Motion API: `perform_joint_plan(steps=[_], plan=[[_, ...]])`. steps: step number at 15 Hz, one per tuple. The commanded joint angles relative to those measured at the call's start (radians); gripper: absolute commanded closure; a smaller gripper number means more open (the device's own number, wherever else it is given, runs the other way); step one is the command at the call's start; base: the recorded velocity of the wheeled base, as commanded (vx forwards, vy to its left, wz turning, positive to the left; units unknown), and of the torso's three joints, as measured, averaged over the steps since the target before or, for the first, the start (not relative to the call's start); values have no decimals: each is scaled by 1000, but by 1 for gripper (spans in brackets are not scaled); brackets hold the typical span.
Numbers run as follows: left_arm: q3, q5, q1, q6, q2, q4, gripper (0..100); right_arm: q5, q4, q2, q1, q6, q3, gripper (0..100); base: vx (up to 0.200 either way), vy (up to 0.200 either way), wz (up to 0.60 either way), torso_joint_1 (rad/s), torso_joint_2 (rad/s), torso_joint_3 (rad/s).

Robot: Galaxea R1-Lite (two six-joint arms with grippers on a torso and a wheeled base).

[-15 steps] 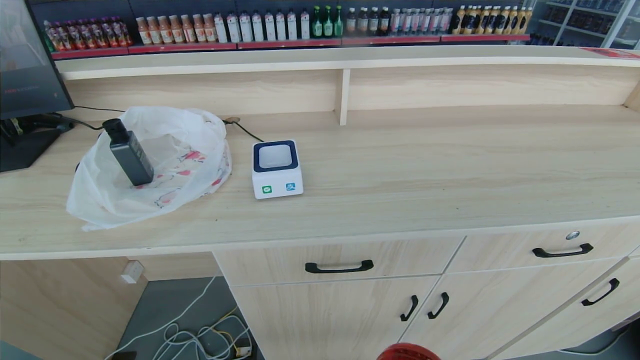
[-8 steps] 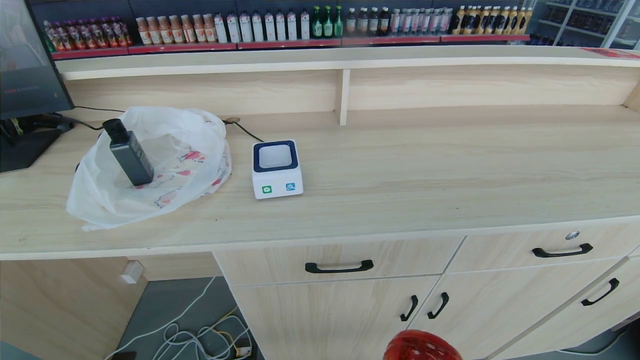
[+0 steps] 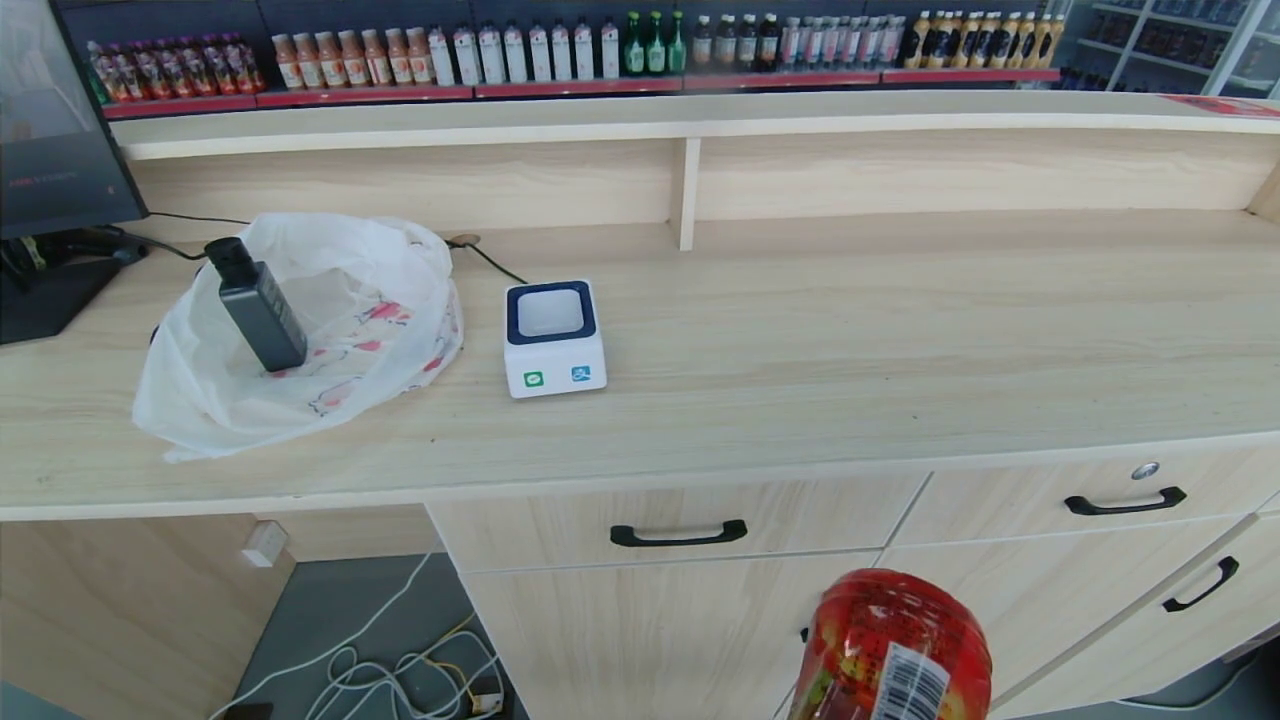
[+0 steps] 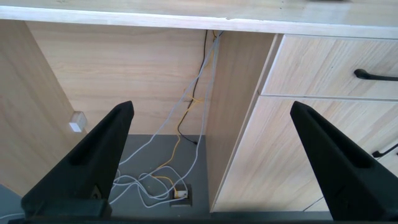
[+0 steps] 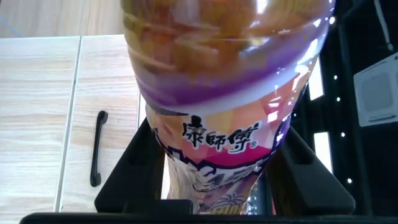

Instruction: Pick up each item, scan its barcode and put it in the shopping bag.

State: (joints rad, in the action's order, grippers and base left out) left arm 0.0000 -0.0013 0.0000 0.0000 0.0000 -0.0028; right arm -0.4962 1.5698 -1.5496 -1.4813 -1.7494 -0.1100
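- Drink bottle with a red printed label sits clamped in the right tool. The tool's two dark fingers press against opposite sides of the bottle's lower body.
- In the head view the bottle is held up in front of the cabinet doors, below the front edge of the wooden surface. Its barcode faces upward.
- White scanner with a dark-framed window stands on the surface, ahead of the right tool and off to its left, well apart from the held bottle.
- Shopping bag, a white plastic one with red print, lies open on the surface farther left of the right tool, just beyond the scanner.
- Dark bottle with a black cap leans tilted inside the bag.
- Left tool hangs low beside the cabinet with its fingers spread wide and nothing between them.
- Beyond the left tool run loose cables on the floor, and a black drawer handle shows off to one side.
- Rows of bottled drinks line a red-edged shelf well beyond both tools, past the raised back ledge of the surface.
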Motion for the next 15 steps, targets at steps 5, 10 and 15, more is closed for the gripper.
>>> perform_joint_plan(steps=[5,10,15], plan=[[0,0,0,0,0,0,0,1,1,28,29,-13,30,100,0,0,0,0,0,0],[0,0,0,0,2,0,0,1,1,31,30,-13,24,100,0,0,0,0,0,0],[0,0,0,0,2,0,0,1,1,39,36,-13,12,100,0,0,0,0,0,0]])
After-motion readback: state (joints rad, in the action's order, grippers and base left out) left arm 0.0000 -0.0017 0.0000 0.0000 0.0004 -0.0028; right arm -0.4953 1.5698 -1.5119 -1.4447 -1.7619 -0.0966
